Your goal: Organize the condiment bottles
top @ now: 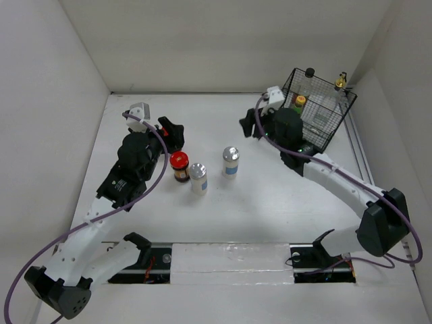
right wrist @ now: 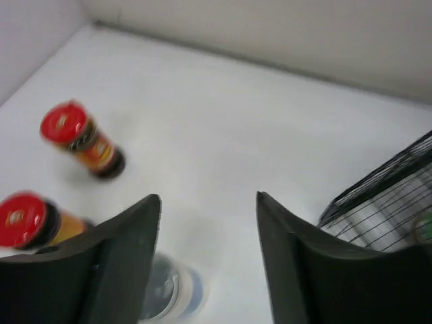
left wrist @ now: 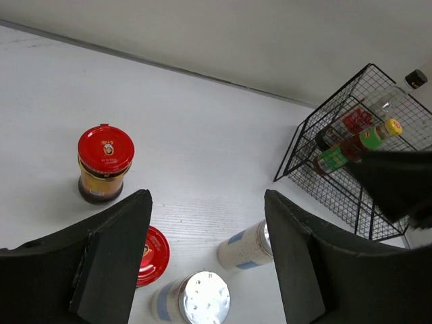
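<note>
White table (top: 270,216), bare walls on three sides. My left gripper (top: 174,133) hangs released, fingers spread on nothing. My right gripper (top: 250,125) is a little less wide and empty, in the upper right of the top view beside the basket (top: 337,125), where the yellow-capped bottle (top: 298,102) stands with others.

Four pieces are out on the table, all upright, long axis vertical: two shakers (top: 198,177) mid-frame and two red jars. One red jar (left wrist: 152,253) sits at the lower left of my left wrist view, half behind my left finger (left wrist: 115,263). The other jar (left wrist: 104,162) stands up-left of it, apart. I judge my left arm is nearer. The basket lies well off to the right.
</note>
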`<state>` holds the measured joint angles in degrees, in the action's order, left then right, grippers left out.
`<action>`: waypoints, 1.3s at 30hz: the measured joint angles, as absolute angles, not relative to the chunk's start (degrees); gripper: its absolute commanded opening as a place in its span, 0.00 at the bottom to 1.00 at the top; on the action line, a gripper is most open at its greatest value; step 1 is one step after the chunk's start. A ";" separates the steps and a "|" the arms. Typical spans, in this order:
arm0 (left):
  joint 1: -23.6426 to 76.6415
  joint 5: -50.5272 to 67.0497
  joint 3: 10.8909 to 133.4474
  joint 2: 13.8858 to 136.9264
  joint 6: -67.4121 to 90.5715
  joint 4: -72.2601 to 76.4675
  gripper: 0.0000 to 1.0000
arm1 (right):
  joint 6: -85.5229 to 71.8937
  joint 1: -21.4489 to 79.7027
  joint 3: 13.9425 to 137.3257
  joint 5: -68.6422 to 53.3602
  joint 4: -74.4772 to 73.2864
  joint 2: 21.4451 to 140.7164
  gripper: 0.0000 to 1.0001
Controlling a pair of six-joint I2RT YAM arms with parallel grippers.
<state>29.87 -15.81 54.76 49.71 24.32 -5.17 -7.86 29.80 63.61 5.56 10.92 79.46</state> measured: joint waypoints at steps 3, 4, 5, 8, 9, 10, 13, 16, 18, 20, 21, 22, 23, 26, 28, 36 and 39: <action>29.87 -15.79 54.76 49.06 24.29 -5.06 0.65 | -8.23 34.50 60.93 4.19 5.67 79.44 0.90; 29.87 -15.77 54.76 48.84 24.29 -4.97 0.66 | -8.40 35.59 60.23 3.64 3.57 79.33 0.98; 29.87 -15.77 54.76 48.62 24.27 -4.93 0.66 | -8.47 36.58 59.64 3.09 1.52 79.24 1.00; 29.87 -15.59 54.76 48.27 24.29 -4.93 0.66 | -8.38 39.13 58.98 2.24 -3.27 79.09 1.00; 29.87 -15.49 54.76 48.25 24.27 -4.93 0.66 | -8.38 39.75 58.98 2.07 -4.23 79.09 1.00; 29.87 -15.38 54.76 48.25 24.27 -4.93 0.66 | -8.38 40.29 58.98 1.80 -4.80 79.09 1.00; 29.87 -15.09 54.76 48.25 24.27 -4.93 0.66 | -8.38 41.36 59.02 1.34 -6.11 79.46 1.00; 29.87 -14.98 54.76 48.25 24.27 -4.93 0.66 | -8.38 41.43 59.59 1.17 -6.46 81.78 1.00; 29.87 -14.98 54.76 48.25 24.27 -4.93 0.66 | -8.38 41.36 60.29 1.21 -6.87 84.16 0.99; 29.87 -14.98 54.76 48.25 24.29 -4.93 0.66 | -8.38 41.36 60.95 1.32 -7.11 86.56 0.95; 29.87 -14.98 54.76 48.25 24.27 -4.93 0.66 | -8.38 41.36 61.04 1.50 -7.07 87.50 0.92; 29.87 -14.98 54.76 48.25 24.27 -4.93 0.66 | -8.38 41.36 61.04 1.74 -7.09 88.07 0.90; 29.87 -14.98 54.76 48.25 24.27 -4.93 0.66 | -8.38 41.41 61.04 2.07 -7.05 88.64 0.85; 29.87 -14.98 54.76 48.25 24.27 -4.93 0.66 | -8.43 41.60 61.06 3.44 -6.48 89.41 0.67; 29.87 -14.98 54.76 48.25 24.27 -4.93 0.66 | -8.49 42.00 61.19 4.71 -6.22 89.43 0.59; 29.87 -14.79 54.76 48.25 24.27 -4.93 0.66 | -8.60 43.62 59.64 11.33 -6.70 84.82 0.50; 29.87 -14.57 54.76 48.25 24.27 -4.93 0.66 | -8.69 43.13 58.65 13.19 -7.25 77.62 0.50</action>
<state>29.87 -14.57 54.76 48.25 24.27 -4.93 -8.69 43.13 58.65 13.19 -7.25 77.62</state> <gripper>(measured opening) 0.659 0.645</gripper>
